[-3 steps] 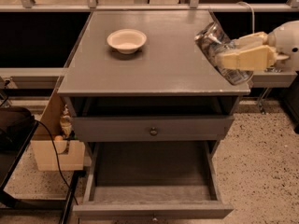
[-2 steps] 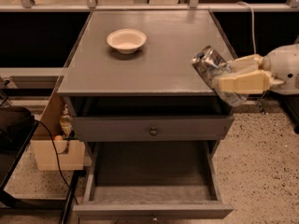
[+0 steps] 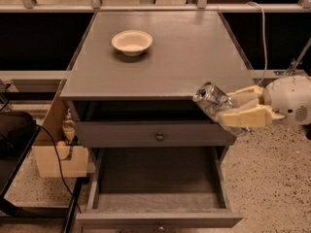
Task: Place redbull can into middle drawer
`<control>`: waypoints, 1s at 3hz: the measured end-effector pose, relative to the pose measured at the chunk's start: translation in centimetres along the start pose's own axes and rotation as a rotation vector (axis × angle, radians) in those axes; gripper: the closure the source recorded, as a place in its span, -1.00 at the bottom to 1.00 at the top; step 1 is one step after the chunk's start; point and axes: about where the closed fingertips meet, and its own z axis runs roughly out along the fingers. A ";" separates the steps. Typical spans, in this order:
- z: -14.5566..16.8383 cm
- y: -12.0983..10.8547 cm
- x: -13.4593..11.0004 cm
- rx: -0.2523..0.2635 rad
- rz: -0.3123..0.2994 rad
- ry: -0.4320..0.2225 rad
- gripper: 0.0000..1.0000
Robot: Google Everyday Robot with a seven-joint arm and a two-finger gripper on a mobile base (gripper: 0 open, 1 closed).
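Gripper first: my cream two-finger gripper (image 3: 224, 108) hangs at the right front corner of the grey wooden cabinet (image 3: 194, 57), just below its top edge. Its fingers are closed around the slim silver metallic redbull can (image 3: 210, 97), held tilted with one end up and to the left. Below it, the wide grey middle drawer (image 3: 155, 218) stands pulled out. The upper grey drawer with the round metal knob (image 3: 159, 136) is closed. A cream-white round bowl (image 3: 131, 41) sits on the cabinet top, well apart.

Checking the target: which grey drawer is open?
The lower grey wooden drawer; the upper knobbed one is shut. End effector grips silver can at cabinet's right.
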 end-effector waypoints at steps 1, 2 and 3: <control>1.6 0.9 3.7 -0.063 -0.033 0.067 1.00; 1.6 0.9 3.8 -0.064 -0.033 0.067 1.00; 2.7 1.0 5.0 -0.103 -0.059 0.093 1.00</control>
